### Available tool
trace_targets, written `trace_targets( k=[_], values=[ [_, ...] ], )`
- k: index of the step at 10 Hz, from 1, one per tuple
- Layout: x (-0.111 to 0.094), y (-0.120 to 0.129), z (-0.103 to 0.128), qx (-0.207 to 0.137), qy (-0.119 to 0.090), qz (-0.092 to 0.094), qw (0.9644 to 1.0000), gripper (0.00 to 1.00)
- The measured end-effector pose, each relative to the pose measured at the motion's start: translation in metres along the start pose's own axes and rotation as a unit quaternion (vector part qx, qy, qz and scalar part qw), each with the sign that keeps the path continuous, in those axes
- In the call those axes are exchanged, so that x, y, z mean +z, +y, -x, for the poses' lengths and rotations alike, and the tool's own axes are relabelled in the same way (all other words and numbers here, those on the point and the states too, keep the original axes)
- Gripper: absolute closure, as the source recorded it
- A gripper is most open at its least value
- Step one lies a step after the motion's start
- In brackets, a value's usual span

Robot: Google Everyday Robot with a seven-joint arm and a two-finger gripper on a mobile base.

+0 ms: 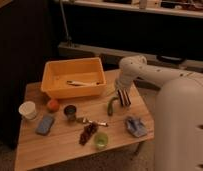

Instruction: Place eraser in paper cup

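The gripper (121, 93), jaws wide and holding nothing, hangs over the single eraser (125, 99). Three cups stand: one paper cup (28, 110), one dark cup (70, 111), one green cup (100, 141).

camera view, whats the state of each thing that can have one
claw: open, low over the eraser
eraser: on the table, not in the cup
paper cup: upright, far left of table
yellow bin: upright, one long tool inside
dark cup: upright
green cup: upright
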Motion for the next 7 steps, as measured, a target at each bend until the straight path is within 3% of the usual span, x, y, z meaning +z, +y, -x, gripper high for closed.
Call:
trace_targets(
  k=[4, 7],
  values=[
    [0.009, -0.030, 0.021, 0.003, -0.008, -0.028, 0.9996, 0.20],
    [0.027, -0.039, 0.021, 0.009, 0.010, -0.024, 0.9996, 0.20]
  ],
)
